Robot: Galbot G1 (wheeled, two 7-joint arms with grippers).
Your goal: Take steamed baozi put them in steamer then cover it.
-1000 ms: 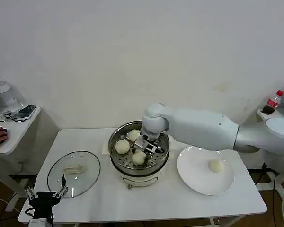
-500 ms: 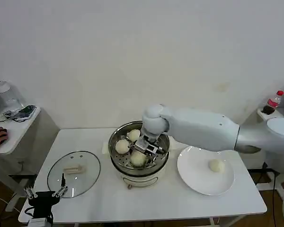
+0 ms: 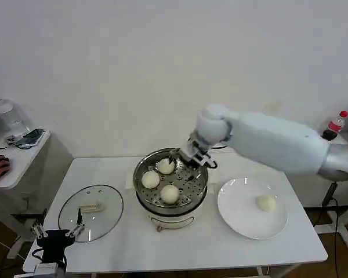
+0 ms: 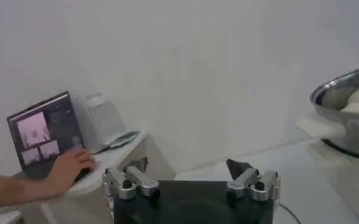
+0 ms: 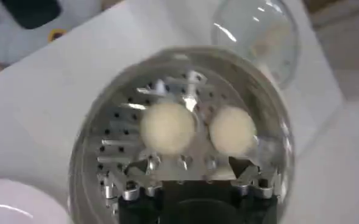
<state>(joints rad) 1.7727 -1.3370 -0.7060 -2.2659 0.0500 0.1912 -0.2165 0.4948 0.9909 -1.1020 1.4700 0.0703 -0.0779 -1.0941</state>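
The right gripper (image 3: 192, 155) hangs above the far rim of the steamer (image 3: 144, 191), on its plate side, with its fingers spread wide and nothing between them. Just below and in front of it, three steamed baozi (image 3: 170, 194) lie on the perforated tray: one near the front wall, one (image 3: 150, 179) on the side away from the gripper, and one (image 3: 165, 166) at the back, close under the fingertips. In the right wrist view two of the buns (image 5: 167, 126) sit side by side just ahead of the open fingers (image 5: 125, 188), each clear of the steel wall, with bare tray on either side of the pair. Out to the gripper's right, near the steamer, the white plate (image 3: 235, 214) holds the fourth bun (image 3: 266, 202), which sits toward the plate's far-right part with open plate around it. On the other side of the steamer from the gripper, the glass lid (image 3: 107, 217) lies flat on the table (image 3: 209, 249), near the table's left front edge. The left gripper (image 3: 57, 234) is parked above that front corner, beside the lid's edge, its fingers (image 4: 125, 182) set wide apart and empty.
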